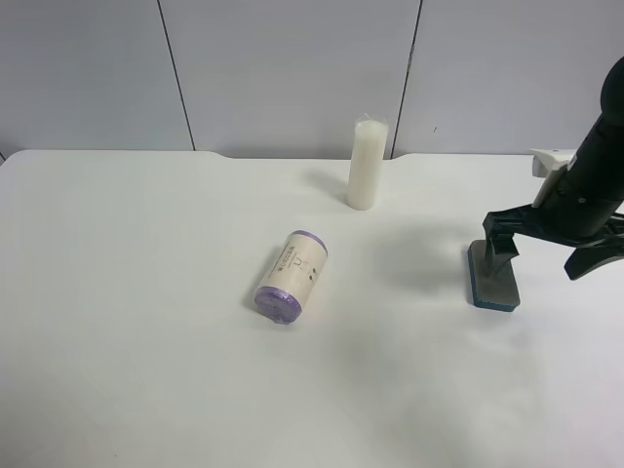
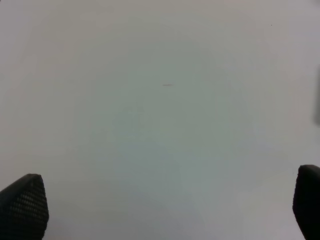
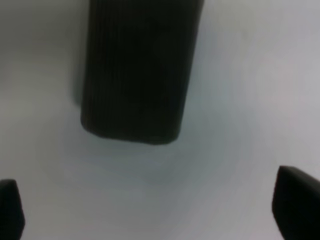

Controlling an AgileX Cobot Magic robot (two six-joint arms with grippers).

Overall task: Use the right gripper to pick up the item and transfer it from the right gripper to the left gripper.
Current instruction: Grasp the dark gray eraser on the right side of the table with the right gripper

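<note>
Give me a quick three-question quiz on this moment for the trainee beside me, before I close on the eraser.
1. True or false: the right gripper is shut on the item.
2. Which thing stands upright on the table? A: the candle. B: the roll. C: the item.
3. Fill in: the left gripper hangs open over bare ____.
Key: 1 false: its jaws stand open and the item lies on the table. 2 A: the roll lies on its side and the item lies flat. 3 table.
</note>
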